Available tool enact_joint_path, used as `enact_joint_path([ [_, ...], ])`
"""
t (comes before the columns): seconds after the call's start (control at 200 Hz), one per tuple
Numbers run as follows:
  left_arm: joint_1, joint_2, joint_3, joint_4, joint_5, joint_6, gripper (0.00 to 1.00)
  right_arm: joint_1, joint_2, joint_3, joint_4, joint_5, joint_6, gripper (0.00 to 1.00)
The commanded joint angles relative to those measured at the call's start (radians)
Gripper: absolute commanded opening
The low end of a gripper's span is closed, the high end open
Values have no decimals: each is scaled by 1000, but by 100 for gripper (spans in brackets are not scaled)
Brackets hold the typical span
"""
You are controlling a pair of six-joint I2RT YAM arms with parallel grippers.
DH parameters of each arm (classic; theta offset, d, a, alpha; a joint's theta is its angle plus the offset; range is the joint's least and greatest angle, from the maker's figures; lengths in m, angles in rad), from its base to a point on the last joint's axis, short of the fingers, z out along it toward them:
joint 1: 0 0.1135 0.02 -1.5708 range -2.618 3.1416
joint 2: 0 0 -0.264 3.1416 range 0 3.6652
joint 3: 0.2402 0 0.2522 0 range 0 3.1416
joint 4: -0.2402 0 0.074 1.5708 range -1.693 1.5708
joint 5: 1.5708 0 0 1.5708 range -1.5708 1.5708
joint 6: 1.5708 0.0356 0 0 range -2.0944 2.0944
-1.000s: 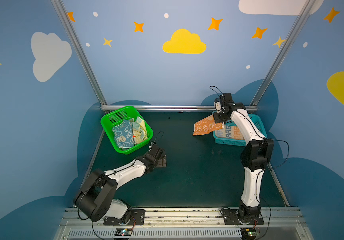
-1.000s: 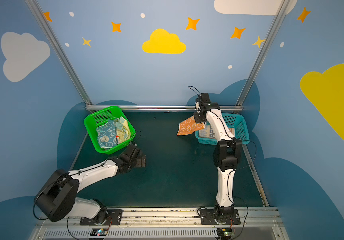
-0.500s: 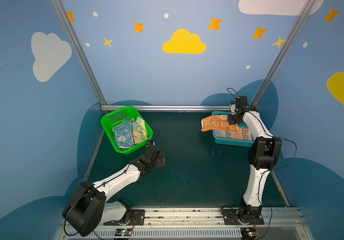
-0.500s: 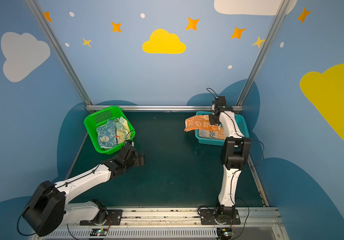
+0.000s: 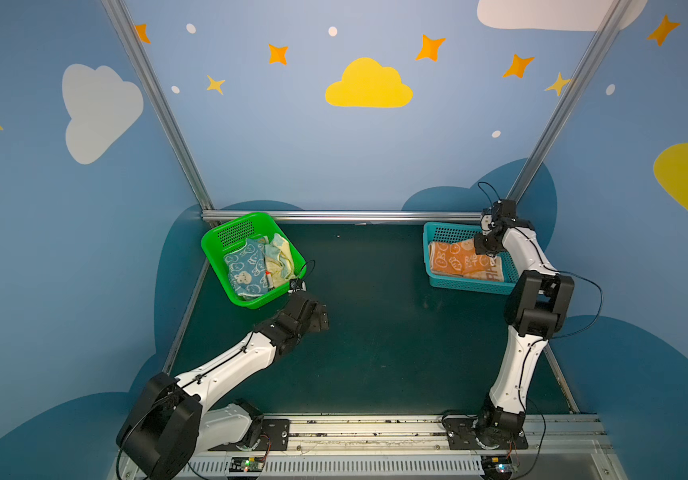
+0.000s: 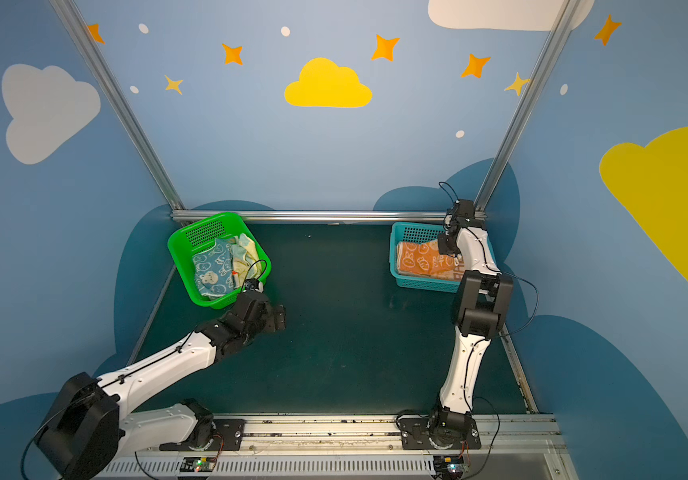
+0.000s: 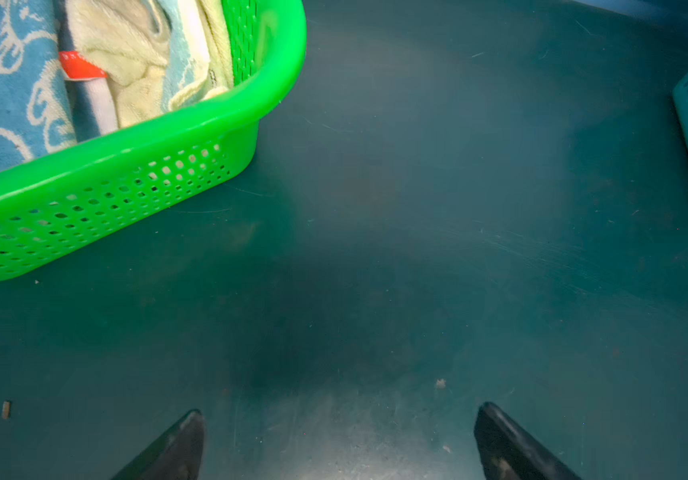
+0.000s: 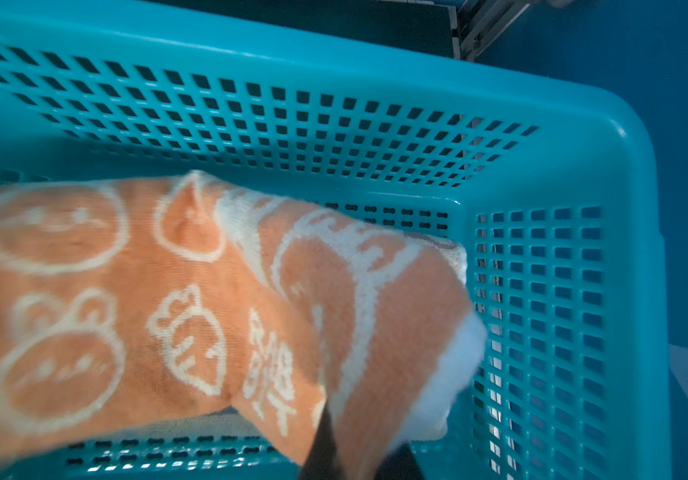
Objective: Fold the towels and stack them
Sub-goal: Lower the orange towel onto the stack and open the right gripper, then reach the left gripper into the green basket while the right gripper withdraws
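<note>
- Two baskets are sitting mid-frame in both top views: teal basket (image 5: pixel 469 286) at right, green basket (image 5: pixel 251 302) at left.
- The right gripper (image 8: pixel 359 457), fingers clamped together, is pinching the orange towel (image 5: pixel 456 259) inside the teal basket, apparently stacking it.
- The left gripper (image 7: pixel 340 444) is hovering spread wide and empty beside the green basket, where the blue towel (image 5: pixel 244 270) and pale yellow towel (image 5: pixel 278 259) are waiting.
</note>
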Motion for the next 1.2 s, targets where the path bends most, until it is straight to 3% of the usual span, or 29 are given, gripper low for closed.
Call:
enact_joint_path([
  [0.0,3,-14,11,-20,-27,0,100,-11,37,2,-9,-5,-15,0],
  [0.14,3,-2,26,-26,-28,7,100,-18,63,7,-18,-1,-9,0],
  [0.25,3,3,32,-26,-26,10,100,-18,80,7,-21,36,21,43],
  [0.416,3,0,34,-30,-46,14,100,-20,62,-6,-2,87,112,82],
  [0.831,19,3,32,-14,-78,24,100,33,-164,-202,152,53,159,86],
  [0.986,49,29,63,-9,-95,23,100,141,-304,-370,293,124,121,86],
  [1.086,82,49,98,-25,-87,8,100,236,-391,-480,393,147,3,87],
  [1.197,122,70,131,-33,-30,16,100,324,-455,-523,406,171,53,87],
])
